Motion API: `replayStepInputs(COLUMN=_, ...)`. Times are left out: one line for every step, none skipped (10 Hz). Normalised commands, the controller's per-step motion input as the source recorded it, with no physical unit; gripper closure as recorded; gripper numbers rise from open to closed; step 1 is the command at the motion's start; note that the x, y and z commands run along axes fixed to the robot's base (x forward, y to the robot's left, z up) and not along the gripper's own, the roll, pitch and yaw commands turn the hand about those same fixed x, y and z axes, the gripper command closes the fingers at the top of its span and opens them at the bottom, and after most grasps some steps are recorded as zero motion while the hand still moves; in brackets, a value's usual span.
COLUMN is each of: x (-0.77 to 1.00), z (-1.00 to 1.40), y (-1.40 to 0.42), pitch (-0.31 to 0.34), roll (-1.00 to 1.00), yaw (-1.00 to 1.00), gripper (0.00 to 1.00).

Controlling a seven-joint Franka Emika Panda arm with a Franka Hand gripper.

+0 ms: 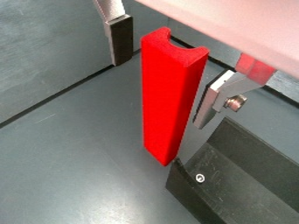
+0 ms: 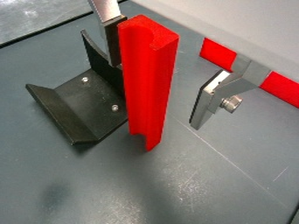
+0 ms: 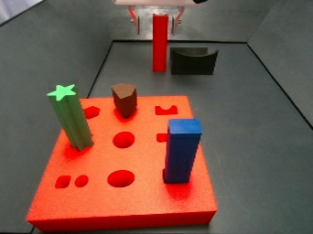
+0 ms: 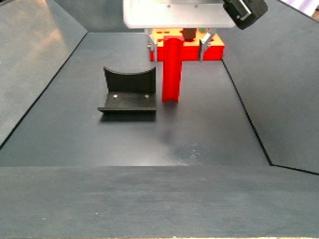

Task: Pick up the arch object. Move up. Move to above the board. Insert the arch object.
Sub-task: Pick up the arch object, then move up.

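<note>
The arch object (image 1: pixel 170 96) is a tall slim red post with a curved notch in its top. It stands upright on the grey floor next to the fixture (image 4: pixel 129 93), and shows in both wrist views (image 2: pixel 146 83) and both side views (image 3: pixel 160 44) (image 4: pixel 174 70). My gripper (image 1: pixel 170 77) is low around the post's upper part, open, with one silver finger (image 1: pixel 121 42) on each side and a gap to the post. It also shows in the wrist view (image 2: pixel 163 74). The board (image 3: pixel 123 196) is a thick red slab with shaped holes, well apart from the gripper.
On the board stand a green star post (image 3: pixel 70 119), a brown post (image 3: pixel 124 99) and a blue square post (image 3: pixel 182 151). The dark fixture (image 2: pixel 76 105) sits right beside the arch object. Grey sloping walls (image 4: pixel 50 65) bound the floor.
</note>
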Motion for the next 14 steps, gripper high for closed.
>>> replayStepInputs(x=0.0, z=0.0, y=0.0, pitch=0.0, roll=0.0, yaw=0.0, gripper=0.0)
replayStepInputs(x=0.0, z=0.0, y=0.0, pitch=0.0, roll=0.0, yaw=0.0, gripper=1.0)
replayStepInputs(x=0.0, z=0.0, y=0.0, pitch=0.0, roll=0.0, yaw=0.0, gripper=1.0)
replayStepInputs(x=0.0, z=0.0, y=0.0, pitch=0.0, roll=0.0, yaw=0.0, gripper=1.0)
replayStepInputs(x=0.0, z=0.0, y=0.0, pitch=0.0, roll=0.0, yaw=0.0, gripper=1.0)
replayStepInputs(x=0.0, z=0.0, y=0.0, pitch=0.0, roll=0.0, yaw=0.0, gripper=1.0)
replayStepInputs(x=0.0, z=0.0, y=0.0, pitch=0.0, roll=0.0, yaw=0.0, gripper=1.0)
replayStepInputs(x=0.0, z=0.0, y=0.0, pitch=0.0, roll=0.0, yaw=0.0, gripper=1.0)
replayStepInputs(x=0.0, z=0.0, y=0.0, pitch=0.0, roll=0.0, yaw=0.0, gripper=1.0)
replayStepInputs(x=0.0, z=0.0, y=0.0, pitch=0.0, roll=0.0, yaw=0.0, gripper=1.0)
replayStepInputs(x=0.0, z=0.0, y=0.0, pitch=0.0, roll=0.0, yaw=0.0, gripper=1.0)
replayStepInputs(x=0.0, z=0.0, y=0.0, pitch=0.0, roll=0.0, yaw=0.0, gripper=1.0)
replayStepInputs(x=0.0, z=0.83, y=0.0, pitch=0.0, roll=0.0, yaw=0.0, gripper=1.0)
replayStepInputs(x=-0.01, z=0.78, y=0.06, pitch=0.019, roll=0.0, yaw=0.03, gripper=1.0)
